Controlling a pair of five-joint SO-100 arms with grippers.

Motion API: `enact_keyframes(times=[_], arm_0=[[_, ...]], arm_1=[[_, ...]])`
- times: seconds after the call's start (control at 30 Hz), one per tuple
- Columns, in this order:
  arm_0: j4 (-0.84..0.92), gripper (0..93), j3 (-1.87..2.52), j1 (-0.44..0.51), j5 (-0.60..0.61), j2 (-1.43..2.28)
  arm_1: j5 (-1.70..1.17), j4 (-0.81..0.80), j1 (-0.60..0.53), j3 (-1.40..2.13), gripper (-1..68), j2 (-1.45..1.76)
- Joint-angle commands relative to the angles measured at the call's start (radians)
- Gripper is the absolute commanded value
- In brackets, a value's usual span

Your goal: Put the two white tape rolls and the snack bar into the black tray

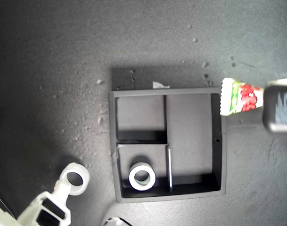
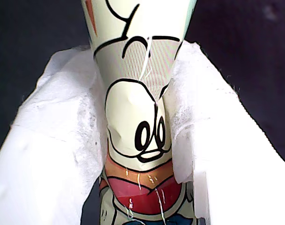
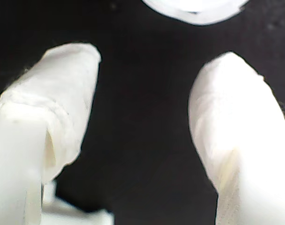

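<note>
1. Gripping the snack bar (image 2: pixel 140 126), our first gripper (image 2: pixel 137 140) is pinching it beside the black tray (image 1: pixel 217 141), at the exterior view's right.
2. Our second gripper (image 3: pixel 142 122) is hanging spread, empty, near the loose tape roll (image 1: pixel 76 178); the other roll (image 1: pixel 142 176) is sitting in a tray compartment.
3. Risk: bar snagging the tray wall, tilting out.

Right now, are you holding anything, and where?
My first end effector pinches the snack bar partway along its wrapper. My second end effector holds nothing.
</note>
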Motion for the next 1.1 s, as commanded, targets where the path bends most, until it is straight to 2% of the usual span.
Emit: enact_keyframes(times=[0.0,0.23,0.53,0.63,0.8,0.9,0.97,1.07], arm_0=[[-0.032,15.5,-0.003,0.005,-0.029,-0.044],[-0.071,16.0,-0.054,-0.011,-0.031,-0.173],[-0.071,16.2,-0.173,0.015,-0.051,-0.31],[-0.069,15.8,-0.21,0.012,-0.061,-0.379],[-0.048,10.6,-0.236,-0.006,-0.091,-0.491],[-0.044,11.6,-0.36,-0.006,-0.055,-0.592],[0.035,13.1,-0.518,-0.003,-0.055,-0.684],[0.078,10.7,-0.614,-0.011,-0.055,-0.742]], arm_1=[[-0.377,-0.038,-0.006,-0.152,-0.6,0.005],[-0.489,0.067,-0.107,-0.31,-0.6,-0.115],[-0.439,0.066,-0.132,-0.308,-0.6,-0.173],[-0.479,0.098,-0.161,-0.453,-0.6,-0.331],[-0.514,0.258,-0.193,-0.815,-0.5,-0.752],[-0.506,0.267,-0.207,-0.859,-0.5,-0.882],[-0.502,0.267,-0.209,-0.85,-0.5,-0.916],[-0.508,0.238,-0.216,-0.804,-0.5,-0.927]])
